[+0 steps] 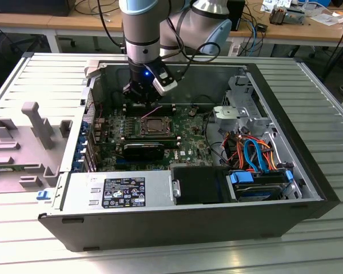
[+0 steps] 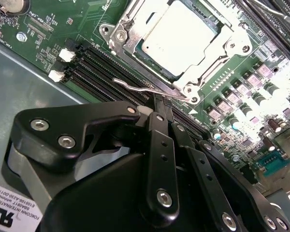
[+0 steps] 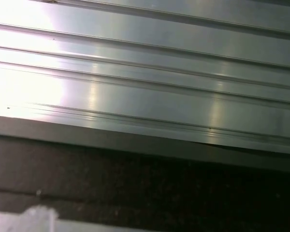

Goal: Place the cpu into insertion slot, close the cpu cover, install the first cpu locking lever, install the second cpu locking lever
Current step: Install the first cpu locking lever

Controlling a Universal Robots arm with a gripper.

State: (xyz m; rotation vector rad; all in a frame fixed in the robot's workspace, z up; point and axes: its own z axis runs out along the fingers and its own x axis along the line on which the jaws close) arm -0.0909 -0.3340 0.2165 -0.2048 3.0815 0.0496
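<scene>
Ribbed grey metal forms the table (image 1: 308,85) on which an open black computer case (image 1: 188,228) lies on its side, with wooden desks and cables across the top of the exterior view. At centre frame there, the green motherboard (image 1: 188,145) carries the insertion slot (image 1: 155,126), and the arm's gripper (image 1: 142,100) hangs just above its far edge, a blue light glowing on the wrist.

In the second wrist view the cpu (image 2: 180,35) sits in the slot at upper centre, its silver-grey top showing through the window of the cpu cover (image 2: 208,60), which lies flat over it. A thin silver locking lever (image 2: 145,90) slants out from the socket's corner over the black memory slots (image 2: 99,65), its hooked end free. The black fingers (image 2: 159,145) rise from the lower part of that frame, pressed close together and pinching nothing, tips just short of the lever.

The first wrist view shows ribbed table metal (image 3: 145,72) and a dark edge.
</scene>
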